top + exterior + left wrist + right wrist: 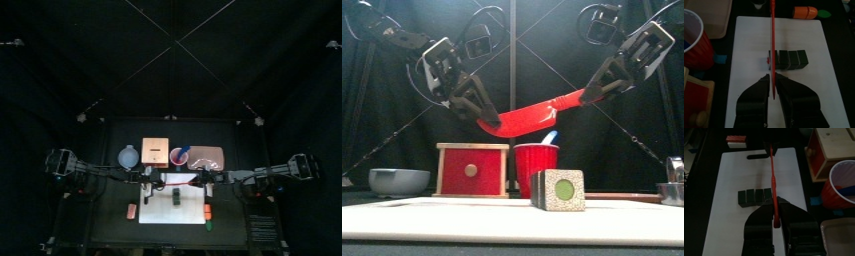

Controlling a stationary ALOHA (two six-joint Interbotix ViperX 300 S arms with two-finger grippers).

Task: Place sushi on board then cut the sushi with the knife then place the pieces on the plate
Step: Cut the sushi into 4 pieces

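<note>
Nearest the bench's [110, 230] front edge lies the white cutting board [462, 222], and I place everything else by it. The sushi roll [560, 190] stands on the board near its middle, with its dark green blocks together in one row and one end face turned to the front. Just off the board's left end lies a small red toy [734, 138], and just off its right end a small orange toy [804, 11]. Above the board I hold the red knife [543, 108] in the air, clear of the roll and not touching it. My left arm [473, 105] comes down over the board's left half with its jaws closed on the knife's lower end. My right arm [609, 80] comes down over the right half with its jaws closed on the higher end. The knife therefore slants up from left to right along the board's length. The right end is the handle. Behind the board, near the middle of its back edge, stands the red cup [533, 165] with the blue knife [552, 137] sticking out of it. Just left of the cup is the wooden box [472, 170], its red drawer front facing the board. Farther left behind the board sits the blue-grey bowl [398, 181]. Behind the board's right part, past the cup, lies the pink tray [207, 152].
</note>
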